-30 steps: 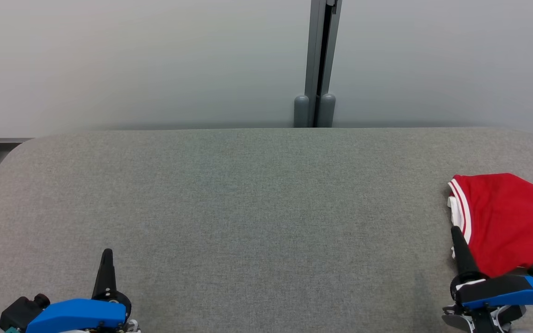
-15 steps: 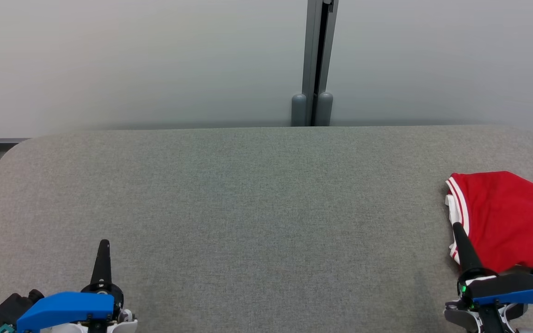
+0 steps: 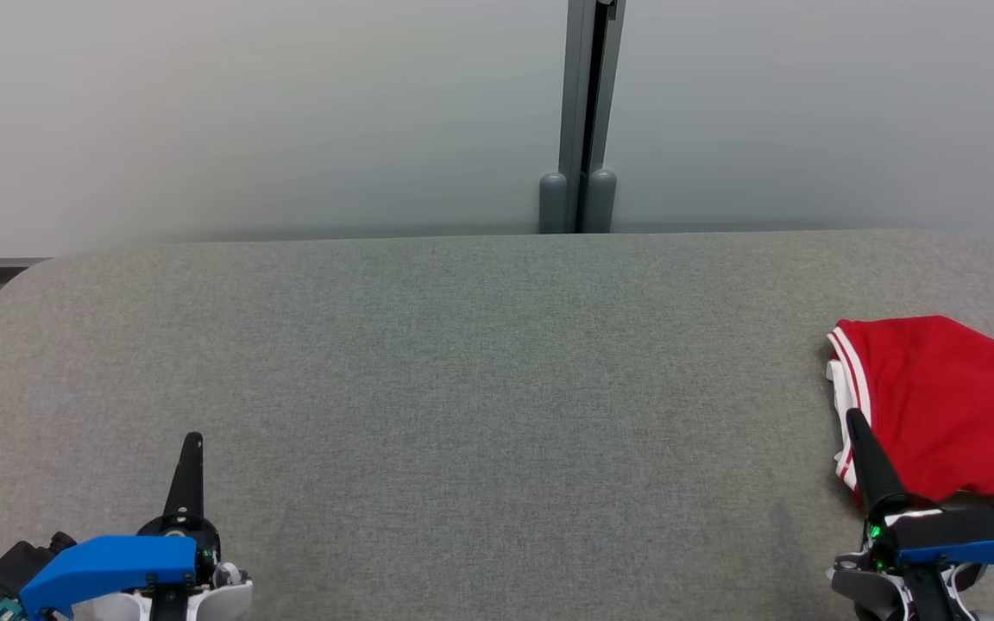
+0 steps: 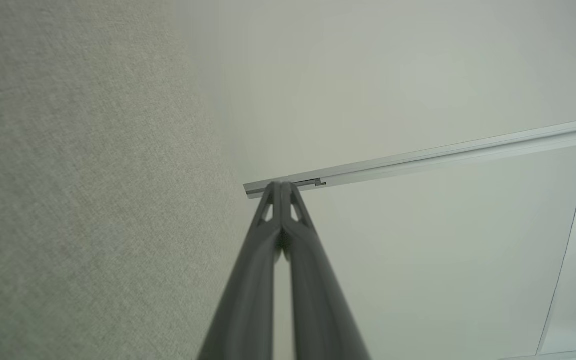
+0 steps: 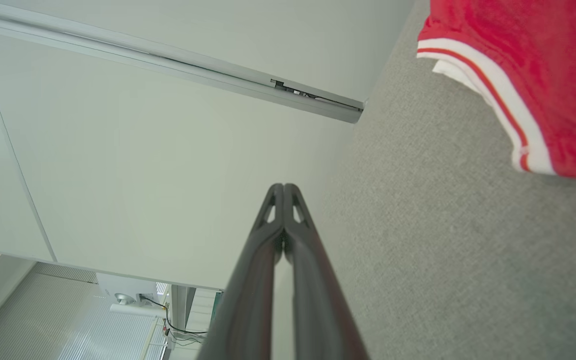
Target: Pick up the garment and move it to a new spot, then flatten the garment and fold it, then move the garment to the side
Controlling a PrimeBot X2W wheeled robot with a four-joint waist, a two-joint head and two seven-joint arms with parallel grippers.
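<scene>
Red garment (image 3: 950, 405) is seen folded at the right end of the grey table (image 3: 462, 388). It is judged light, soft and limp; sag is expected on lifting. The white-striped hem facing table centre is suggested as pinch point. Left gripper (image 3: 192, 444), at table front-left, is closed on nothing. Right gripper (image 3: 853, 423), at table front-right beside the hem, is likewise closed and empty.

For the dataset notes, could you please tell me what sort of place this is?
Most likely an office or lab workspace rather than a home: a broad grey fabric-covered table stands against pale partition panels joined by a grey metal post, and a red garment lies at its right end.
</scene>
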